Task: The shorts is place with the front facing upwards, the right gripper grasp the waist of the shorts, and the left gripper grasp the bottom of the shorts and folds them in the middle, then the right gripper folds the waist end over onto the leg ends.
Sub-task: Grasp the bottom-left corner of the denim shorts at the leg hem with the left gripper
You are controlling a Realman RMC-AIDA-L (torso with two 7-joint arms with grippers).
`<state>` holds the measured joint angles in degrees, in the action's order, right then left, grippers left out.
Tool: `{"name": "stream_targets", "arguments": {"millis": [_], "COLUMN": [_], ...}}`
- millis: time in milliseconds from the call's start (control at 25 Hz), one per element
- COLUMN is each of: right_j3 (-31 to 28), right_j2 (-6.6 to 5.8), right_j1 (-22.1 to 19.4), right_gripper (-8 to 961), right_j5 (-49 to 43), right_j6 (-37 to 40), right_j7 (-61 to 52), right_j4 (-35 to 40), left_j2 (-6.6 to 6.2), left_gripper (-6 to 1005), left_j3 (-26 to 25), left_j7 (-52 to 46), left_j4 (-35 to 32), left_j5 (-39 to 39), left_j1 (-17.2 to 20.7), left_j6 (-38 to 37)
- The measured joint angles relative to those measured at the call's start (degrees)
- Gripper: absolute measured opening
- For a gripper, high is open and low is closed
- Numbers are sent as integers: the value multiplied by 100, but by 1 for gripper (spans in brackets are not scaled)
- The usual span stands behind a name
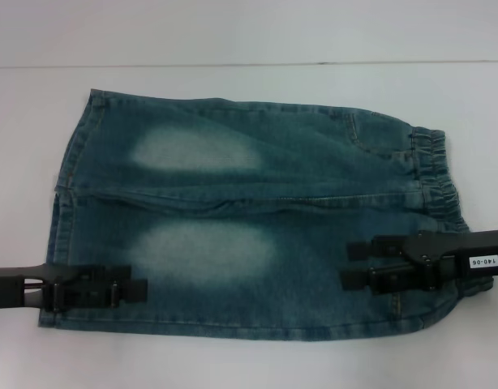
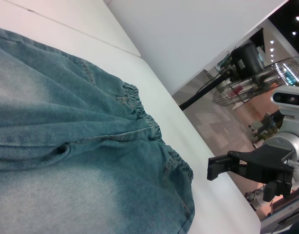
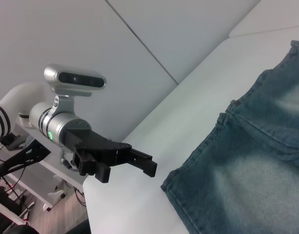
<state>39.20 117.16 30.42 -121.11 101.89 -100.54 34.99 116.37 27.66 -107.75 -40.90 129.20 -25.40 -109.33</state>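
Observation:
Blue denim shorts (image 1: 233, 211) lie flat on the white table, with the gathered elastic waist (image 1: 435, 174) at the right and the straight leg ends (image 1: 64, 203) at the left. The left gripper (image 1: 139, 286) is over the near leg's hem, pointing right with its jaws open. In the right wrist view the left gripper (image 3: 127, 170) sits just off the hem (image 3: 198, 156) and holds nothing. The right gripper (image 1: 352, 264) reaches in over the near part of the waist, pointing left, its fingers apart and empty. In the left wrist view its fingers (image 2: 222, 165) hang beside the waist (image 2: 154, 129).
White table (image 1: 233, 356) shows all around the shorts, and its far edge meets a white wall (image 1: 249, 32). Past the table's right side stand a floor fan (image 2: 266, 80) and other room equipment.

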Motion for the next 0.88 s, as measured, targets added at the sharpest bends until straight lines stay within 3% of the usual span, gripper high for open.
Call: {"name": "stream_targets", "arguments": {"millis": [880], "right_j3": [5], "right_j2": [8], "right_j1": [-5], "right_gripper": [945], "right_j5": [0], "right_j6": [-3], "right_j7": [5], "right_j4": [-10], "left_j2": [0], "left_gripper": [933], "left_j3": [18], "left_j7": [-12], "left_j4": [20], "left_j5": [0], "left_j1": [-8], "left_j6": [58]}}
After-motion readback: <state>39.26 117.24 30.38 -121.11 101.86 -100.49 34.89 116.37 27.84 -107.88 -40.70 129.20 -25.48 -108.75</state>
